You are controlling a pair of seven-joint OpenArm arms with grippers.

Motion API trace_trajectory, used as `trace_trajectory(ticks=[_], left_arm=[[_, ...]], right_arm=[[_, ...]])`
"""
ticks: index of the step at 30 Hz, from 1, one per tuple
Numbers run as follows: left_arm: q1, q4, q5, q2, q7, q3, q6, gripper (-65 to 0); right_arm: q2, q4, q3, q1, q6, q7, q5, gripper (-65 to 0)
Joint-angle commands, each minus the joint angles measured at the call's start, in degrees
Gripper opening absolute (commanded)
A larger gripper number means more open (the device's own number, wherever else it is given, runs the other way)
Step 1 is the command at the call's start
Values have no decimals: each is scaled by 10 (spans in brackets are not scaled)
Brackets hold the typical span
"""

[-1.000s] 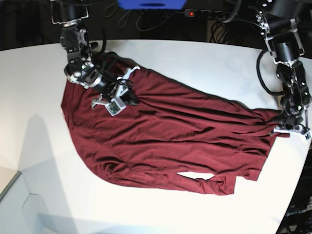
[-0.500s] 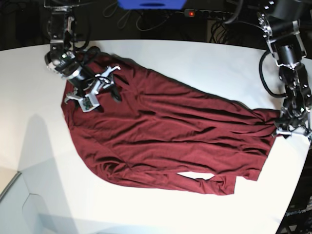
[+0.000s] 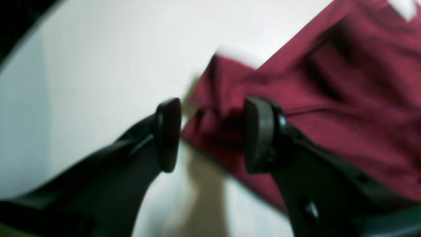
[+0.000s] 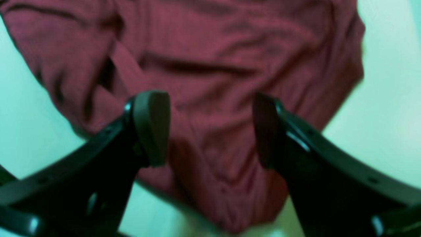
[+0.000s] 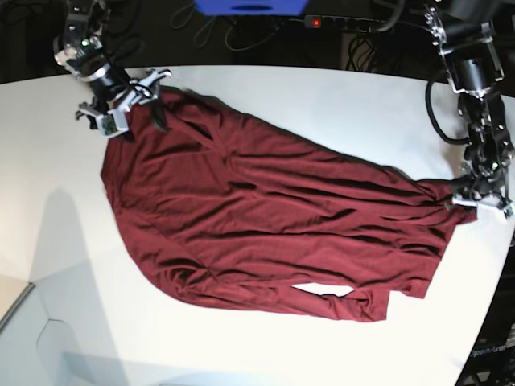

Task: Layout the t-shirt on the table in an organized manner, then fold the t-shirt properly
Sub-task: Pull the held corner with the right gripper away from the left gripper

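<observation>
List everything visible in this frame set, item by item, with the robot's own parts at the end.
t-shirt: one, dark maroon, spread with wrinkles across the middle of the table, running from the far left corner to the right edge.
table: one, white, curved edge, under the shirt and much larger than it.
power strip: one, black with a red light, behind the table's far edge.
blue object: one, top centre behind the table; what it is cannot be told.
cables: several, dark, behind the far edge.
right gripper: one, black, open, over the shirt's far left corner, nothing held.
left gripper: one, black, jaws apart at the shirt's right end; wrist view shows the cloth between the fingers but not pinched.
</observation>
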Motion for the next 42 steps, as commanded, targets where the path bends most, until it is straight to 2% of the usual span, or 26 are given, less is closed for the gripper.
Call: trace_trajectory(ticks=[1,5,9,12,15,22,29,32,38,42], left_arm=[[-18,-1,0,-11,-26,-2,0,-353],[-22,-39,0,-13,-66,3,0,-353],[-24,-75,0,-22,-117,60,0,-353],[-20,-76,0,-27,-132,94,0,-353],[-19,-76,0,-27,-133,93,0,-353],[-8,-74,0,-34,-133,91,0,-353],[12,-69,-4,-40,-131,93,0,-368],[39,-35,-3,-41,-131,92,-1,-407],[114,59,0,-42,-130,91,-1,-407],[153,90,-4,-64,-129,91,-1,-408]], right_arm=[[2,-1,5,-2,3,14,8,-255],[5,-46,7,-2,3,16,8,-256],[8,-87,8,3,3,17,8,-256],[20,-96,21,11,3,18,8,-256],[32,-110,43,30,3,18,8,-256],[88,-161,56,54,3,18,8,-256],[101,-168,55,65,3,18,8,-256],[102,-169,54,63,3,18,8,-256],[104,-169,53,62,3,18,8,-256],[116,-169,54,56,3,18,8,-256]])
